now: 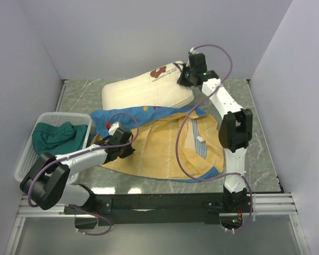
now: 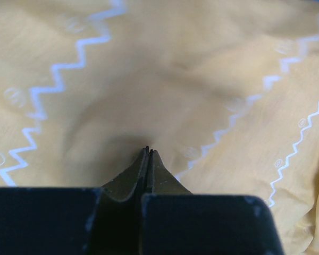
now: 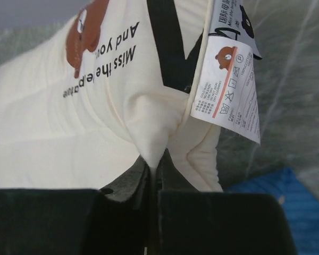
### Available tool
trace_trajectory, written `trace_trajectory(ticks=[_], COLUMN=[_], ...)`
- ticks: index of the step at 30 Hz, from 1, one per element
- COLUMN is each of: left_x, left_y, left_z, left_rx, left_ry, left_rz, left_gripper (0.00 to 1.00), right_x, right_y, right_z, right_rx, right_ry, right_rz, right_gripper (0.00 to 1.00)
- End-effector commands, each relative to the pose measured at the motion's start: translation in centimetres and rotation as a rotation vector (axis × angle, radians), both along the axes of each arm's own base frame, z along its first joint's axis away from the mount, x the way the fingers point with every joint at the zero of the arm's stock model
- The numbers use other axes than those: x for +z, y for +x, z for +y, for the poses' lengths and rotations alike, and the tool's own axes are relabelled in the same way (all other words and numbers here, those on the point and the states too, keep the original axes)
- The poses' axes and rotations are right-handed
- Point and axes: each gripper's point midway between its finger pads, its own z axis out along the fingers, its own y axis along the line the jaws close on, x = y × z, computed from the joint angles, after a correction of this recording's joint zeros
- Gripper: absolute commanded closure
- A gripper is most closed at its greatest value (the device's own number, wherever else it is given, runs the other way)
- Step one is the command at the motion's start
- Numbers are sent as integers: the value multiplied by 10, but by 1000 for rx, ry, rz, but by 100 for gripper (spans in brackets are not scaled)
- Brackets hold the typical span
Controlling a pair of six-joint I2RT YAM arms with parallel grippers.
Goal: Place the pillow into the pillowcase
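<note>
The cream-white pillow (image 1: 146,90) with the bear print lies at the back of the table, its front edge over the blue rim of the pillowcase (image 1: 159,149). The pillowcase lies flat, mustard-yellow side up. My right gripper (image 1: 182,78) is shut on a pinch of fabric at the pillow's right back corner, beside the tag (image 3: 228,90); the pinch shows in the right wrist view (image 3: 157,159). My left gripper (image 1: 129,150) sits on the pillowcase's left part. In the left wrist view (image 2: 148,150) its jaws are shut on nothing, their bare tips at the yellow fabric (image 2: 175,79).
A white plastic basket (image 1: 29,149) with a dark teal-green cloth (image 1: 58,137) stands at the left edge. White walls close in the left, back and right sides. The grey marble tabletop (image 1: 255,138) shows to the right of the pillowcase.
</note>
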Motion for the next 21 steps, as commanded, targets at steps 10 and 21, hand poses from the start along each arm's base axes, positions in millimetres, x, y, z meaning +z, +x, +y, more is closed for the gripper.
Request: trace_trajectory(ticks=[10,21], left_x=[-7,18], left_y=[-15,1], left_z=[-2,4], left_rx=[24,50], left_ry=[-45,15], left_rz=[-4,-56], left_gripper=[99,73], right_x=[154,109], right_y=[-36,-99], right_z=[-151,-190], right_rx=[-425,-535], right_ry=[-40,63], right_rz=[-238,-229], right_gripper=[100,100])
